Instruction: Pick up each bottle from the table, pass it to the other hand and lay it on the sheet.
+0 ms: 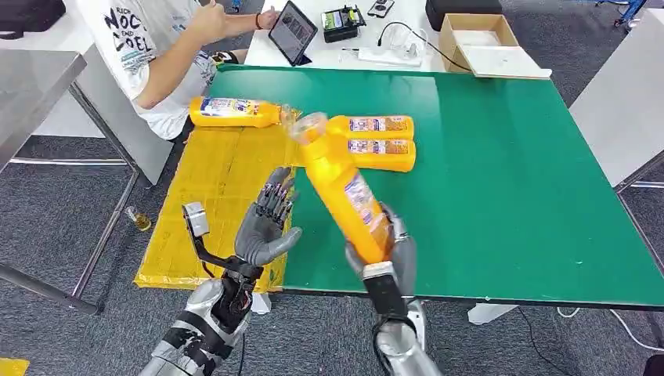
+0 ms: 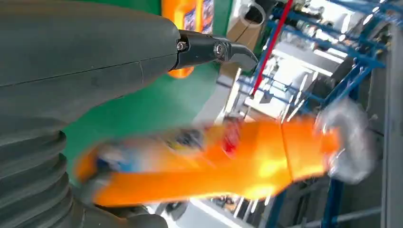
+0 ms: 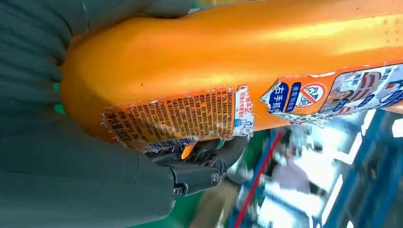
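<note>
above the near edge of the green table (image 1: 509, 172), the right hand (image 1: 385, 254) grips the base end of an orange bottle (image 1: 344, 188), its fingers wrapped snugly round the body just below the torn label. the bottle is lifted off the table and tilts up and to the left, its clear cap pointing toward the far side. the left hand (image 1: 268, 223) stands just beside it on the left, palm turned to the bottle, fingers apart and holding nothing; it does not yet touch the plastic.

two more bottles (image 1: 380, 143) lie side by side on the table further away, and one bottle (image 1: 233, 111) already rests on the yellow sheet (image 1: 207, 196) at the far left.

the bottle looks like rigid, smooth plastic, probably slippery where bare; whether it is full, and so heavy, cannot be told. judging by its long shape, the left hand would do best to take the mid-body over the label, above the right hand's grip, where the sides are straight and the weight balances, and not the narrow neck.

a person sits at the far left beside a tablet (image 1: 292, 31).
</note>
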### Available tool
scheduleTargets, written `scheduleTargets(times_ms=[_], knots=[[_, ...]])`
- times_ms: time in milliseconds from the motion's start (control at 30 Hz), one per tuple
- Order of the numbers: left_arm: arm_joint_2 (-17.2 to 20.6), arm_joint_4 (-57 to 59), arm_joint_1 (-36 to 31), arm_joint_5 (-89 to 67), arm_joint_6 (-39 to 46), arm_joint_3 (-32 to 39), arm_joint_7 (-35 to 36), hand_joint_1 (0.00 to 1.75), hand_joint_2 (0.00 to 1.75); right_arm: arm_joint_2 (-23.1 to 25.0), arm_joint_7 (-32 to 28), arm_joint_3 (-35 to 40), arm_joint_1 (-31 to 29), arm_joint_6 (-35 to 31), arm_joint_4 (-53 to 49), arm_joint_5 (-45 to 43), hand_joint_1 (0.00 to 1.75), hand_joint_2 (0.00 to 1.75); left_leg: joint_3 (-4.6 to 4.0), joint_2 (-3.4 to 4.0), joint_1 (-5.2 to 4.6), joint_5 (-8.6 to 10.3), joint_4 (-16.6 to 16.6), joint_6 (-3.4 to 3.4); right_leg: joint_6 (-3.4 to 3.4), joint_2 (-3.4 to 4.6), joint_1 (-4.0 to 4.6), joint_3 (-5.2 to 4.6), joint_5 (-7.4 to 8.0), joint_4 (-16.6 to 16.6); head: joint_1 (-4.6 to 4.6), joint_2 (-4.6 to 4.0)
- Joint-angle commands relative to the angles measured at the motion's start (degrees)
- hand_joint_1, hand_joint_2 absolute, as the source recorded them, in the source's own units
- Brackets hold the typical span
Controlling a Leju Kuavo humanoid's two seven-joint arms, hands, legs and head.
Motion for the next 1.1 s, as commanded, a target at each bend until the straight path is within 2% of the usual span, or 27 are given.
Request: scheduleTargets(times_ms=[33,233,300,467,567,633,667,767,800,833,867,967,1033,1100], knots=[[2.39,7.55,-4.85,0.52,0.63,-4.28,0.46,0.00,1.75,1.84,-0.13,14.32,-5.76,-1.74,16.53,-1.87,1.75,1.75,0.37,0.22,0.04,-0.10,-0.11,0.09,-0.14,0.08,0.09,0.34,-0.04,-0.13,0.02,0.00],[2.43,8.44,-5.34,1.26,0.49,-4.59,0.87,0.00,1.75,2.59,-0.13,16.13,-5.95,-2.09,19.03,-1.71,1.75,1.75,0.50,0.18,0.01,-0.10,-0.17,0.15,-0.18,-0.01,0.07,0.50,-0.08,-0.18,0.02,0.00],[2.44,8.69,-5.31,2.70,-0.47,-4.50,0.74,0.00,1.75,2.99,-0.13,16.01,-6.22,0.21,20.99,-2.96,1.75,1.75,0.13,0.06,0.00,-0.03,-0.05,0.05,-0.09,-0.01,0.02,0.14,-0.02,-0.06,0.02,0.00],[2.52,8.29,-5.00,4.75,-2.08,-4.34,0.87,0.00,1.75,3.05,-0.13,16.36,-6.53,0.78,23.47,-2.53,1.75,1.75,0.59,0.14,0.02,-0.11,-0.22,0.13,-0.24,-0.08,0.10,0.59,-0.12,-0.20,0.00,0.00],[2.65,8.15,-4.66,5.98,-3.44,-4.46,1.18,0.00,1.75,3.13,-0.13,15.90,-6.82,0.30,24.11,-2.70,1.75,1.75,0.13,0.03,0.00,-0.02,-0.06,0.06,-0.08,-0.05,0.02,0.11,-0.03,-0.05,0.00,0.00],[2.89,8.14,-4.55,6.56,-4.05,-4.89,1.47,0.65,1.75,3.19,-0.13,15.69,-7.20,-0.26,24.74,-2.32,1.75,1.75,0.45,0.11,0.01,-0.10,-0.14,0.14,-0.17,-0.07,0.07,0.44,-0.10,-0.16,0.02,0.00],[3.25,7.91,-4.61,4.83,-3.06,-5.67,0.37,1.75,1.75,3.17,-0.13,15.35,-7.47,-0.77,24.94,-2.05,1.75,1.75,0.39,0.11,0.00,-0.09,-0.13,0.13,-0.14,-0.05,0.06,0.38,-0.08,-0.15,0.00,0.00],[3.14,8.17,-4.91,3.27,-1.70,-6.07,-0.28,1.75,1.75,3.32,-0.13,14.84,-7.92,-1.09,25.57,-1.56,1.75,1.75,0.13,0.02,0.00,-0.02,-0.05,0.06,-0.08,-0.08,0.02,0.13,-0.04,-0.05,0.02,0.00],[3.14,8.17,-4.91,3.27,-1.70,-6.07,-0.28,1.75,1.75,3.32,-0.13,14.84,-7.92,-1.09,25.57,-1.56,1.75,1.75,0.49,0.08,0.00,-0.10,-0.15,0.16,-0.19,-0.13,0.07,0.50,-0.12,-0.15,0.00,0.00],[3.14,8.17,-4.91,3.27,-1.70,-6.07,-0.28,1.75,1.75,3.32,-0.13,14.84,-7.92,-1.09,25.57,-1.56,1.75,1.75,0.20,0.00,0.00,-0.04,-0.07,0.09,-0.11,-0.11,0.04,0.22,-0.06,-0.08,0.04,0.00],[3.14,8.17,-4.91,3.27,-1.70,-6.07,-0.28,1.75,1.75,3.32,-0.13,14.84,-7.92,-1.09,25.57,-1.56,1.75,1.75,0.37,0.06,0.01,-0.08,-0.11,0.12,-0.17,-0.10,0.06,0.38,-0.09,-0.12,0.02,0.00],[3.14,8.17,-4.91,3.27,-1.70,-6.07,-0.28,1.75,1.75,3.32,-0.13,14.84,-7.92,-1.09,25.57,-1.56,1.75,1.75,0.13,0.02,0.00,-0.02,-0.05,0.06,-0.10,-0.07,0.03,0.13,-0.04,-0.05,0.02,0.00],[3.14,8.17,-4.91,3.27,-1.70,-6.07,-0.28,1.75,1.75,3.32,-0.13,14.84,-7.92,-1.09,25.57,-1.56,1.75,1.75,0.44,0.06,0.01,-0.10,-0.14,0.13,-0.20,-0.14,0.07,0.44,-0.12,-0.13,0.02,0.00],[3.14,8.17,-4.91,3.27,-1.70,-6.07,-0.28,1.75,1.75,3.32,-0.13,14.84,-7.92,-1.09,25.57,-1.56,1.75,1.75,0.26,0.06,0.01,-0.07,-0.08,0.09,-0.13,-0.07,0.05,0.25,-0.08,-0.07,0.00,0.00]])
